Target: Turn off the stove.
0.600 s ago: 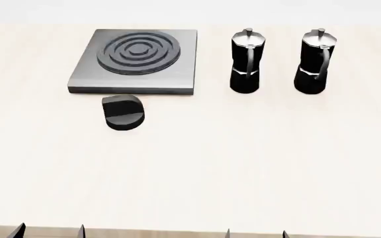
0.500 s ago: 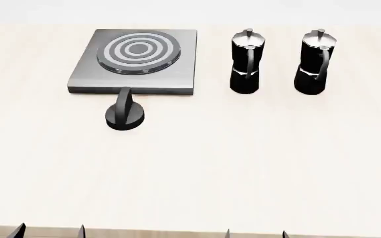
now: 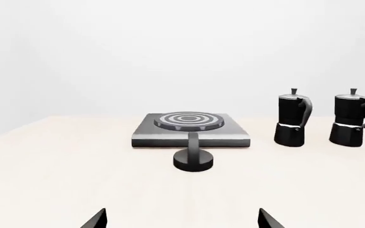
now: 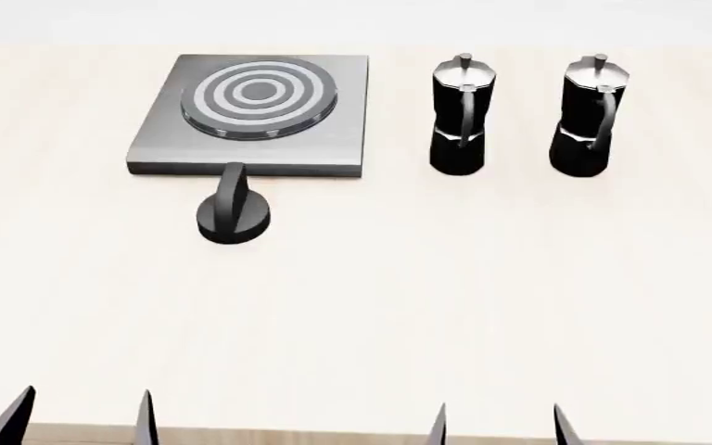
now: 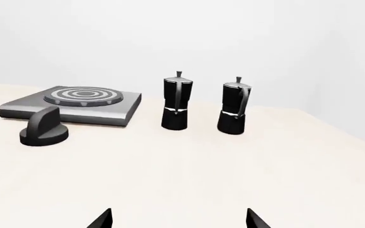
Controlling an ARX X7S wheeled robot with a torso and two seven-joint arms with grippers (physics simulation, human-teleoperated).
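The stove (image 4: 158, 139) is a flat grey metal slab at the far left of the table, and its round burner (image 4: 259, 95) shows pale rings. Its black ridged knob (image 4: 234, 210) stands apart just in front of the slab, with its ridge pointing at the stove. The slab (image 3: 227, 133) and knob (image 3: 193, 156) lie straight ahead in the left wrist view; the right wrist view has the slab (image 5: 122, 108) and knob (image 5: 43, 128) off to one side. My left gripper (image 4: 82, 417) and right gripper (image 4: 500, 422) are both open at the table's near edge, far from the knob.
Two black-and-silver moka pots (image 4: 462, 113) (image 4: 589, 116) stand side by side to the right of the stove. The pale table (image 4: 455, 297) stretches between the grippers and these objects.
The burner rings went from dark to pale and the knob's ridge turned from sideways to pointing at the stove. Both grippers' fingertips have since come further into the head view.
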